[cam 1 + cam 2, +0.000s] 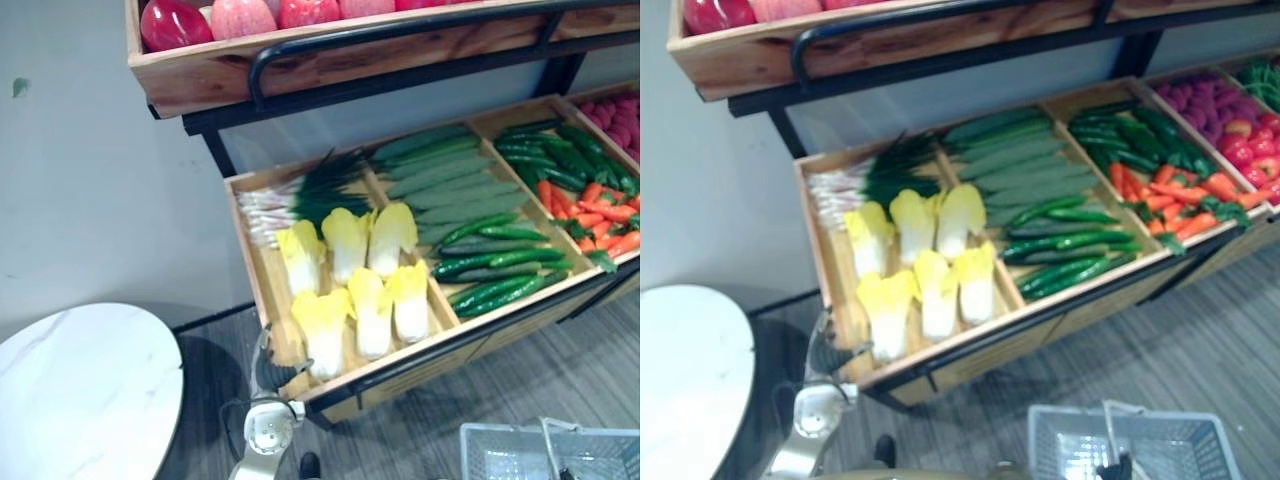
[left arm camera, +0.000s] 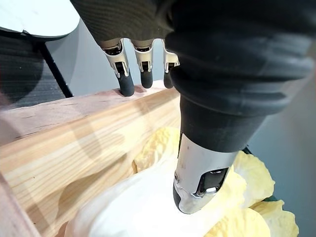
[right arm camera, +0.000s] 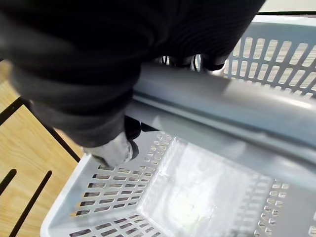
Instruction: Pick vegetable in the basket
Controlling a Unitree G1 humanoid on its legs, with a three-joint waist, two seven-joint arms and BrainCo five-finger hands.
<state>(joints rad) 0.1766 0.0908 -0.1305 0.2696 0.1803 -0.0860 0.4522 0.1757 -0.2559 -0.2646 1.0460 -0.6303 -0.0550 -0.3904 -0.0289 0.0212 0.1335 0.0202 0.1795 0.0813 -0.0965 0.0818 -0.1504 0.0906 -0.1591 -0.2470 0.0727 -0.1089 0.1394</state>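
**A:** What's furthest left?
**B:** A white round table point(image 1: 80, 390), near left. Just right of it, the left hand point(image 2: 200, 177) is at the near left corner of the wooden crate point(image 2: 74, 128).
**A:** How are its fingers?
**B:** The fingers point(image 2: 126, 84) are fairly straight and side by side, with their dark tips on the crate's rim. The thumb stands apart from them and is held over the white base of a cabbage point(image 2: 133, 207). Nothing is clamped.
**A:** Where does that cabbage lie?
**B:** In the crate's left compartment, nearest that corner. The other cabbages point(image 1: 370, 240) are beside it, and leeks point(image 1: 295, 195) lie at the far end.
**A:** And further right?
**B:** Cucumbers point(image 1: 495, 265) fill the middle compartment, then come carrots point(image 1: 595, 215).
**A:** And the basket?
**B:** The grey basket point(image 1: 510, 450) is near right, well apart from the cabbage. The right hand point(image 3: 113, 148) has its fingers curled round the handle point(image 3: 222, 103).
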